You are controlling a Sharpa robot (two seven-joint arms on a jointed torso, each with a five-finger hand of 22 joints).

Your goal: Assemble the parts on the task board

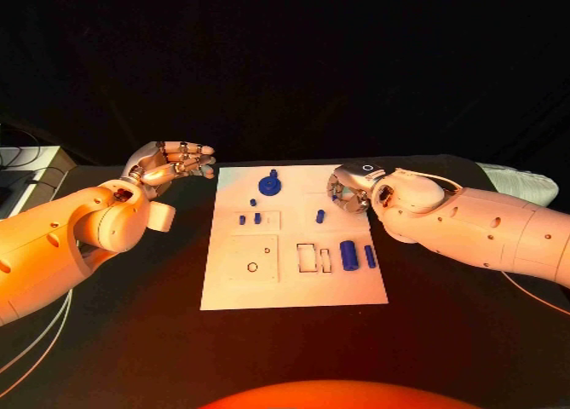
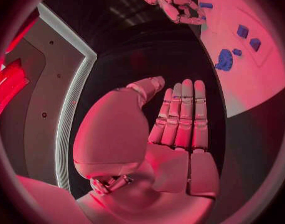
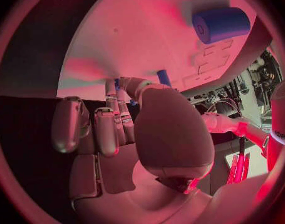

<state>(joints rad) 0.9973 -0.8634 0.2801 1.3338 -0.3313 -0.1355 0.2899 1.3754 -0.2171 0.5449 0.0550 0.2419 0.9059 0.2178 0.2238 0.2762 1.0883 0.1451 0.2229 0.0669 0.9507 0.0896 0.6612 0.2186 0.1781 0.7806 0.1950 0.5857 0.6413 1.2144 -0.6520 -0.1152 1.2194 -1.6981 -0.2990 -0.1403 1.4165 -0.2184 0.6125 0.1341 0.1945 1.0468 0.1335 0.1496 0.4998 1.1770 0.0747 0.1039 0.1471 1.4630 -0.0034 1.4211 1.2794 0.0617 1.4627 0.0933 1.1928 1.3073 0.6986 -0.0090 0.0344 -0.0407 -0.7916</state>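
Observation:
The white task board lies mid-table. On it are a blue gear, small blue pegs, a single peg, a blue cylinder and a slim blue piece. My left hand hovers off the board's far left corner, fingers partly curled and together, holding nothing. My right hand reaches down over the board's far right part, its fingers closing just above the surface beside the single peg. Nothing shows plainly in its grasp. The cylinder lies nearer to me.
Empty rectangular slots and a round hole mark the board's near half. Black tabletop surrounds the board. A white unit stands at the far left edge. My right forearm crosses above the board's right edge.

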